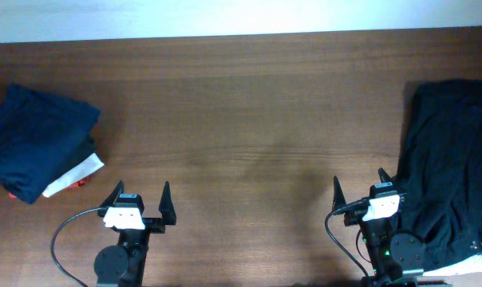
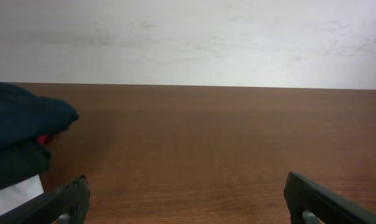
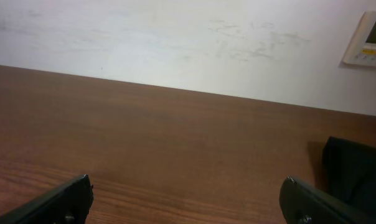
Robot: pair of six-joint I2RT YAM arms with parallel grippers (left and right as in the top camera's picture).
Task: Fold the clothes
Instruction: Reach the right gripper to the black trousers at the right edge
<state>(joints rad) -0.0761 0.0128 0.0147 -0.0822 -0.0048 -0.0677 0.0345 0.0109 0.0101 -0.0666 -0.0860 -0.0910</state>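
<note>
A pile of unfolded black clothes (image 1: 452,171) lies at the right edge of the table; its corner shows in the right wrist view (image 3: 362,165). A stack of folded clothes, navy on top (image 1: 33,139), with white and red pieces under it, sits at the left; it also shows in the left wrist view (image 2: 23,124). My left gripper (image 1: 140,195) is open and empty near the front edge, right of the stack. My right gripper (image 1: 359,185) is open and empty, just left of the black pile.
The wooden table (image 1: 241,119) stretches between the two piles. A white wall (image 3: 175,43) runs behind the far edge, with a small control panel (image 3: 370,38) on it at the right. Cables trail from both grippers at the front.
</note>
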